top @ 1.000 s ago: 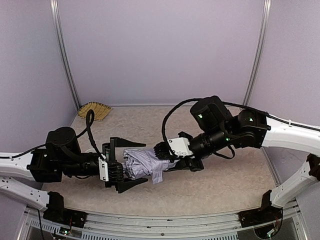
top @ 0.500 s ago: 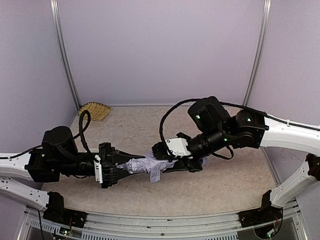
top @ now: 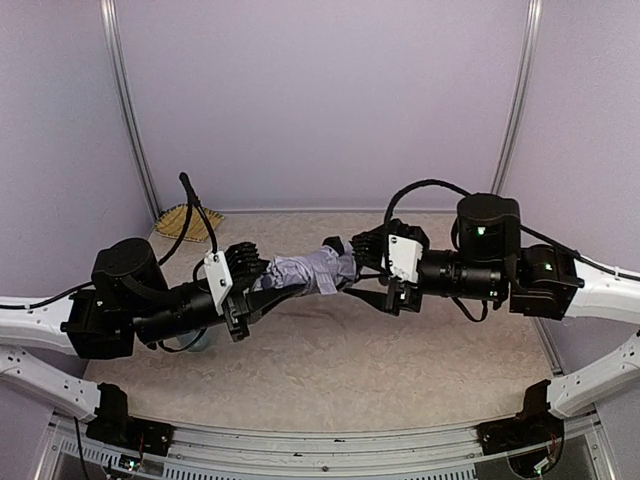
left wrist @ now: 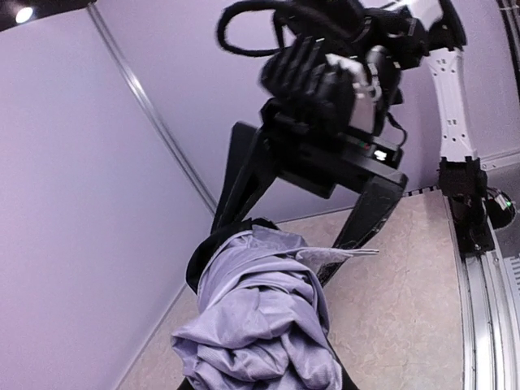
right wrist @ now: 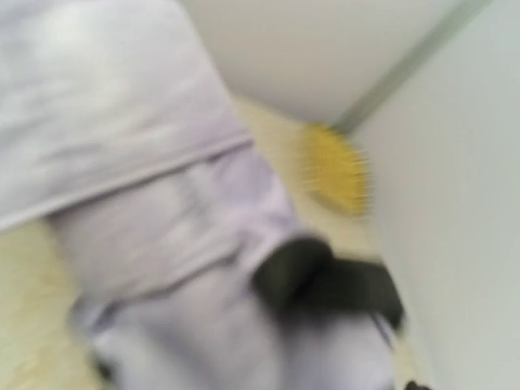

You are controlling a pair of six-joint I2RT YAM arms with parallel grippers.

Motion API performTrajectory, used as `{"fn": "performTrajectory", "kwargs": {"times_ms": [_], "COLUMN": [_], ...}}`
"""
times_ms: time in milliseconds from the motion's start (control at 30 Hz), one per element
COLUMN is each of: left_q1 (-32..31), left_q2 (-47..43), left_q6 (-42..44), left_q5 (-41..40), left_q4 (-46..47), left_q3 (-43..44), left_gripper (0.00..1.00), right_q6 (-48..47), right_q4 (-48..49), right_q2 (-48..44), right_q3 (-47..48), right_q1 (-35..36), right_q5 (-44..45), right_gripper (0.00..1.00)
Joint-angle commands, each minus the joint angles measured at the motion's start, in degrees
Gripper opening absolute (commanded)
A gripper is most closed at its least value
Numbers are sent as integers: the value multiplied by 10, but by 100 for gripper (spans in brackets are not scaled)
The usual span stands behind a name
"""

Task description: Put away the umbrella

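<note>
The umbrella point(top: 308, 271), a bundle of crinkly lavender fabric with black lining, hangs level above the table between the two arms. My left gripper point(top: 262, 286) is shut on its left end. The fabric point(left wrist: 260, 317) fills the lower left wrist view and covers my own fingers. My right gripper point(top: 352, 270) stands open at the right end. Its two black fingers point(left wrist: 240, 175) spread wide on either side of the bundle's far tip. The right wrist view is badly blurred, showing lavender cloth point(right wrist: 162, 244), a dark shape, the yellow basket, floor and wall.
A yellow woven basket point(top: 186, 218) lies in the back left corner, against the wall. A pale round object point(top: 198, 344) peeks out beneath my left arm. Lavender walls close in three sides. A metal rail point(top: 330, 445) runs along the near edge.
My left gripper closed on the umbrella's left end and lifted it up and back. My right gripper let go, opened wide and moved up and back.
</note>
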Motion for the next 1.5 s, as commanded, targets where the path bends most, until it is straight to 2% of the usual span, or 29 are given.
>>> {"fn": "performTrajectory", "kwargs": {"times_ms": [0,167,400,667,733,800,967,1033,1100,1133,1167,1333,1467], "left_q1": [21,53,60,61,61,61,61,61,61,61,61,66,73], "left_q2": [19,30,29,23,22,21,21,21,23,23,24,21,10], "left_q6": [-120,-200,-213,-211,-210,-208,-205,-204,-205,-204,-203,-186,-151], "left_q5": [-92,-118,-92,-75,-72,-70,-69,-67,-65,-64,-63,-57,-1], "left_q4": [-11,-59,-68,-69,-68,-68,-66,-66,-67,-69,-70,-95,-136], "left_q3": [88,123,125,120,118,117,117,117,117,117,117,113,99], "left_gripper": [0,0,0,0,0,0,0,0,0,0,0,0,0], "right_q6": [-28,-88,-127,-109,-96,-97,-104,-105,-102,-100,-97,-51,2], "right_q4": [113,171,278,270,269,278,257,257,256,257,257,221,175], "right_q2": [-49,-40,31,80,74,69,77,79,77,76,75,59,42], "right_q3": [-32,-49,-21,35,32,22,23,22,23,23,24,41,72], "right_q1": [1,52,77,67,59,58,58,58,58,58,58,45,0], "right_q5": [67,68,122,147,135,118,104,107,99,98,100,90,59], "right_gripper": [78,76,66,59,52,40,33,26,15,4,0,0,0]}}
